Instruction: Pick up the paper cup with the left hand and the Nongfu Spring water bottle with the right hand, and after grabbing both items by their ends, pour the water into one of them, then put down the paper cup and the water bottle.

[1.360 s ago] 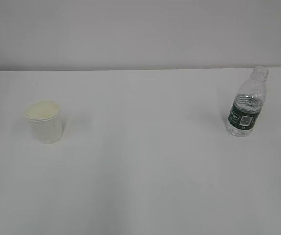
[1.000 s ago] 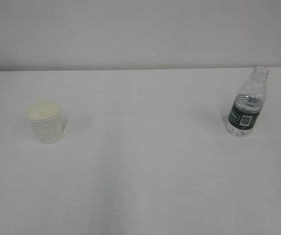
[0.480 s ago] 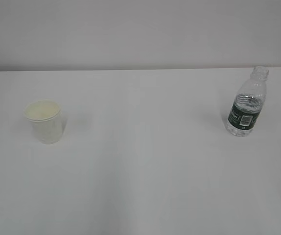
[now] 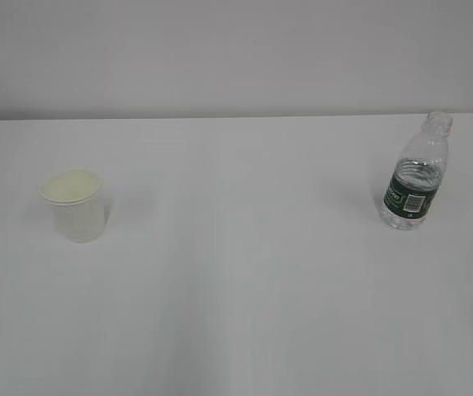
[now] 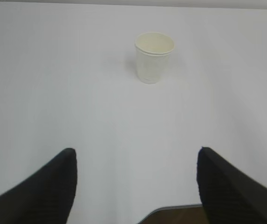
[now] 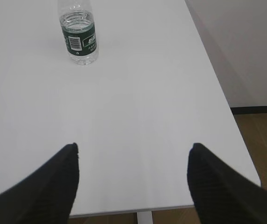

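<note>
Both claws stand with jaws wide apart and nothing between them: the left claw hangs high over the near edge of the table, looking at the cup well ahead and a little right of its centre line; the right claw hangs likewise, with the bottle far ahead and off to the left of its line.

In the exterior view the cup stands upright near the left side, the bottle upright near the far right corner, the two well apart. Neither arm shows in that view.

Risks, as I judge them. The cup is light and thin-walled (paper gives easily), so a hard squeeze could crush it, and a fingertip that strikes the rim on the way in could tip it over. The bottle has no cap and holds water in its lower part, so a knock from a badly lined-up right claw would spill it across the table; it also stands close to the table's right edge, so a sideways push might send it off. Its ribbed plastic may slip or buckle under a grip.

Against the earlier exterior pictures nothing has moved: cup and bottle stand on the same spots, and no arm has come into view.
</note>
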Robot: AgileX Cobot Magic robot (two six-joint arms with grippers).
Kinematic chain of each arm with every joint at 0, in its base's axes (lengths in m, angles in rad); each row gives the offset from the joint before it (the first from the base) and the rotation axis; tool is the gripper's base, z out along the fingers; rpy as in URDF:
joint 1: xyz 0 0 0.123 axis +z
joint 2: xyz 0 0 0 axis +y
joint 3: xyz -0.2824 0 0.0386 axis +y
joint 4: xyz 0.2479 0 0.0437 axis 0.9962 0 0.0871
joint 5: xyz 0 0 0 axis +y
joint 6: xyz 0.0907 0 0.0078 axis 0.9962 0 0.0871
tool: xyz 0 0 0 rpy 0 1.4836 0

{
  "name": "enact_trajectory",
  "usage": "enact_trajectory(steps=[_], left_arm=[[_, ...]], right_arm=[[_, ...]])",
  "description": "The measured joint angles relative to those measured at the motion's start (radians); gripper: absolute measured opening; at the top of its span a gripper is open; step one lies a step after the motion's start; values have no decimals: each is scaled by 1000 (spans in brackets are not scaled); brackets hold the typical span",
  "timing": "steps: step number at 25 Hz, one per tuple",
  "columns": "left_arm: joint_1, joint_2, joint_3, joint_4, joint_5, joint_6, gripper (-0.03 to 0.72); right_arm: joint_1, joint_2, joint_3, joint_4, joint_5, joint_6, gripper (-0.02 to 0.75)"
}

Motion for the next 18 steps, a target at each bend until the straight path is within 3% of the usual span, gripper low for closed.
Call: enact_trajectory(steps=[18], left_arm=[[0,0,0,-32,-10,0,557]], right_arm=[[0,0,-5,4,-19,0,554]])
